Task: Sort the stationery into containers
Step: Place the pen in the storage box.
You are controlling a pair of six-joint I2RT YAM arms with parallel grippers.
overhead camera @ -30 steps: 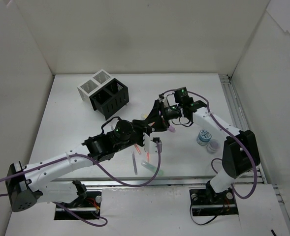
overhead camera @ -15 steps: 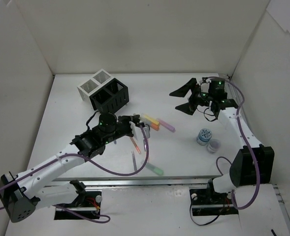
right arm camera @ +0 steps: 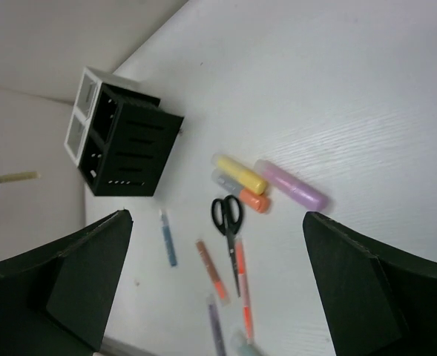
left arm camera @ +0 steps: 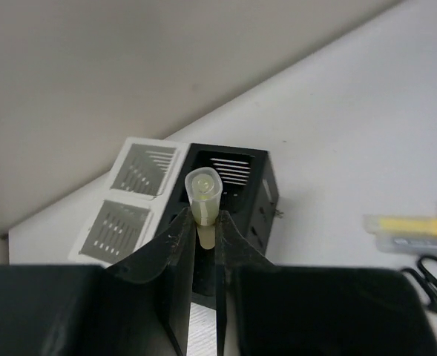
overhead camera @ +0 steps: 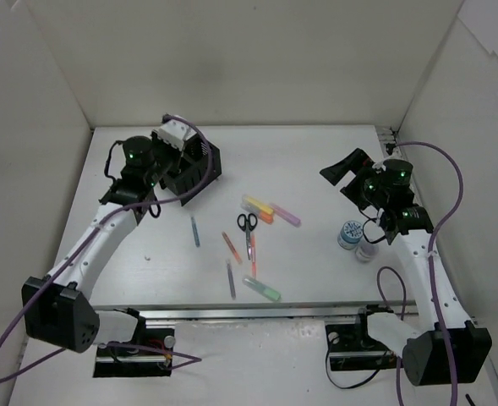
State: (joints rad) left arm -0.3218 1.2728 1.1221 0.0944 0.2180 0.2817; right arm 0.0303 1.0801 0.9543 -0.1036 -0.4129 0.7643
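Clamping a pale cylindrical highlighter (left arm camera: 203, 194), left fingers (left arm camera: 175, 246) near boxy black cup (left arm camera: 267, 194), right fingers (right arm camera: 84, 274) splayed.

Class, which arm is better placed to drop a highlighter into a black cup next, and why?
Left. The left gripper is shut on a highlighter over the black cups; the right gripper is open, empty and far off.

The jaws pinch a pale highlighter (left arm camera: 203, 194) over the black mesh cups (left arm camera: 265, 185).
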